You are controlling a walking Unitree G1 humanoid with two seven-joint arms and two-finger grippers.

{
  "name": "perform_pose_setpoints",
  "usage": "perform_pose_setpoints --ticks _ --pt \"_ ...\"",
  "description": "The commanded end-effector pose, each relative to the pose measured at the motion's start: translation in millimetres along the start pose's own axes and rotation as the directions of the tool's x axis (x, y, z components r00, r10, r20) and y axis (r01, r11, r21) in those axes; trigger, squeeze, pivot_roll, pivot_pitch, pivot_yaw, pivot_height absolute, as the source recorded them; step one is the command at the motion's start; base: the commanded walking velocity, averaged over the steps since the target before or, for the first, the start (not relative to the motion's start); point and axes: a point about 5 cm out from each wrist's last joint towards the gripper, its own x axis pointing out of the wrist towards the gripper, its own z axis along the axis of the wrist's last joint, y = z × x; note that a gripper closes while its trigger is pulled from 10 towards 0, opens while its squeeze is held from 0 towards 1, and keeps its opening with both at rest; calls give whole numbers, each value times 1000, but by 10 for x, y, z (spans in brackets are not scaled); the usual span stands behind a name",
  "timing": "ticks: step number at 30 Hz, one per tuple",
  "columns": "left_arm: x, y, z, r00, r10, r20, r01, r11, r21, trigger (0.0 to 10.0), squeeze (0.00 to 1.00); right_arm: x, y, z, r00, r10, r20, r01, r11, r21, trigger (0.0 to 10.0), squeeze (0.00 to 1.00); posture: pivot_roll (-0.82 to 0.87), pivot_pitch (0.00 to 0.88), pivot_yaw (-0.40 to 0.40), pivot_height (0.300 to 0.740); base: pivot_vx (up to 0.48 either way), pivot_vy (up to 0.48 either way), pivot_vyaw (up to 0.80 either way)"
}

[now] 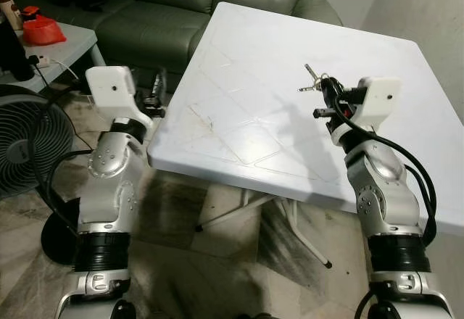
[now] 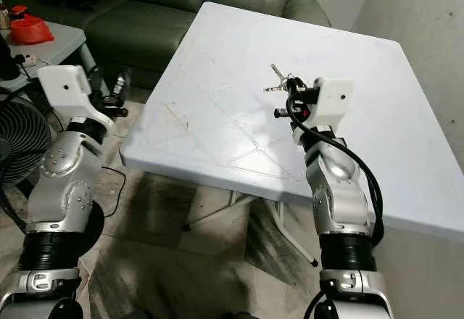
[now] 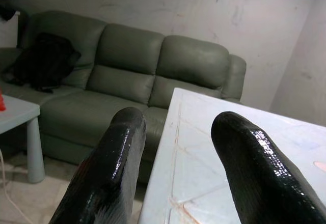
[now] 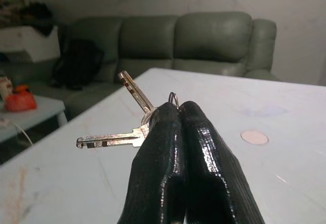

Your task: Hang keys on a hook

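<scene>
- The right gripper (image 4: 178, 113) is over the white plastic table (image 1: 239, 101), its two black fingers (image 4: 204, 152) pressed together and pinching a bunch of keys (image 4: 133, 117) at the ring.
- Two silver keys stick out past the fingertips: one points up and away at a slant, the other lies nearly level, pointing sideways; the top of the key ring (image 4: 173, 98) pokes out just above the closed fingertips.
- From the head camera, the keys (image 1: 312, 80) are held above the tabletop, clear of the surface, toward the table's right half.
- A small round pinkish mark (image 4: 253, 137) sits on the table beyond the right gripper.
- The left gripper (image 3: 175, 132) is raised beside the table's left edge, its fingers (image 3: 114, 168) spread wide apart with nothing between them.
- The left gripper points toward a grey-green leather sofa (image 3: 127, 76) that stands behind the table against a pale wall.
- A dark bag or bundle (image 3: 46, 61) rests on the sofa's far seat.
- To the robot's left stands a small light side table (image 1: 61, 43) with a red object (image 1: 40, 29) on it; in front of it is a black floor fan (image 1: 29, 145).
- The floor (image 1: 181, 261) below is marbled tile, and the white table's folding metal legs (image 1: 290, 217) show under its near edge.
</scene>
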Motion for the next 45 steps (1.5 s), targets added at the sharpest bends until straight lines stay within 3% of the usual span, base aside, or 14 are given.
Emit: perform_pose_setpoints --ticks 1,9,18,34,35,37,42,45 --pt "-25 -5 -1 1000 1 -6 -1 1000 5 10000 0 -21 -6 92 999 4 47 -4 1000 2 10000 0 17 71 -84 740 0 0 0" --pt "-48 27 -73 999 31 -44 -31 1000 -2 10000 0 -34 5 23 1000 -14 13 14 1000 -2 10000 0 13 77 -84 740 0 0 0" --pt "-144 79 -302 988 59 -140 -65 997 -36 10000 0 -116 43 -166 998 -7 -57 5 999 -36 10000 0 12 72 -78 740 0 0 -750" --pt "-165 75 -345 984 51 -170 -57 998 -32 10000 0 -130 107 -233 997 -8 -75 6 1000 -26 10000 0 19 75 -73 740 0 0 -768" --pt "-161 66 -354 983 45 -178 -57 997 -60 10000 0 -137 116 -240 997 9 -81 -11 999 -35 10000 0 19 75 -73 740 0 476 -750" --pt "-145 70 -326 985 50 -164 -53 998 -14 10000 0 -140 107 -241 997 9 -83 -12 999 -36 10000 0 19 73 -68 740 0 476 -756" --pt "-137 79 -321 984 71 -161 -73 997 -9 10000 0 -133 92 -235 996 4 -85 -7 999 -40 10000 0 19 73 -68 740 0 0 -750" --pt "-134 70 -334 982 79 -172 -87 995 -38 10000 0 -136 89 -234 996 2 -86 -6 999 -44 10000 0 17 72 -70 740 0 0 -750"
